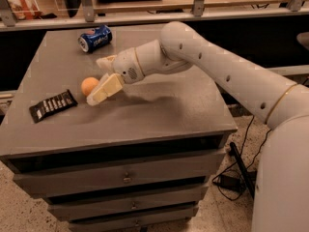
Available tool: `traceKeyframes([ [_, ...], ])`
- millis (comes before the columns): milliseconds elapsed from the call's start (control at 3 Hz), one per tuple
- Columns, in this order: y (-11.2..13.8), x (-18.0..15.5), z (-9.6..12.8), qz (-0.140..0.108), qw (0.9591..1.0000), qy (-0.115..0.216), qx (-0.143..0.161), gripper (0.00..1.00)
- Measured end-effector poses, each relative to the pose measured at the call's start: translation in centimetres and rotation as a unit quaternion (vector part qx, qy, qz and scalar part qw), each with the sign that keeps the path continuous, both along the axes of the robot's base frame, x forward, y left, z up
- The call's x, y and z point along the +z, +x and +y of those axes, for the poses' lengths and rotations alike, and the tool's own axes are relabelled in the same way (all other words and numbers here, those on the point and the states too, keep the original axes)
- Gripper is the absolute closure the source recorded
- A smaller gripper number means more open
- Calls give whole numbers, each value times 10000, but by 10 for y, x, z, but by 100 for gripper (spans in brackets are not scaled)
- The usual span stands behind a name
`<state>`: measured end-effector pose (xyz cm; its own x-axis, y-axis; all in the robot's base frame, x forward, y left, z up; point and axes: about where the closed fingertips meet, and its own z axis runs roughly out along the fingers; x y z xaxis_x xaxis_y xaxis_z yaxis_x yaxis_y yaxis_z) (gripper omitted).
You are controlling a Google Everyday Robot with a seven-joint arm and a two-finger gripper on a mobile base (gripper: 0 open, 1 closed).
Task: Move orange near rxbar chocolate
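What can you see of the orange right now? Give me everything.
The orange is a small, round, smooth, plain orange fruit, whole as far as shows. It sits on the grey table top, left of centre, just up and right of the rxbar chocolate and apart from it. The gripper is open close on its right. One finger lies right beside the fruit, but whether they touch cannot be told.
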<state>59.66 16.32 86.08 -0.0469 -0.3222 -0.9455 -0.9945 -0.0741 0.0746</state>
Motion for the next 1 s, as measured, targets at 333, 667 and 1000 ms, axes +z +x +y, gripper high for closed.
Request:
traceKeyframes([
  [333, 6, 1, -5, -18, 9999, 96, -75, 0],
  [667, 21, 6, -25, -126, 9992, 99, -356, 0],
  [1000, 37, 14, -52, -274, 9967, 50, -767, 0],
])
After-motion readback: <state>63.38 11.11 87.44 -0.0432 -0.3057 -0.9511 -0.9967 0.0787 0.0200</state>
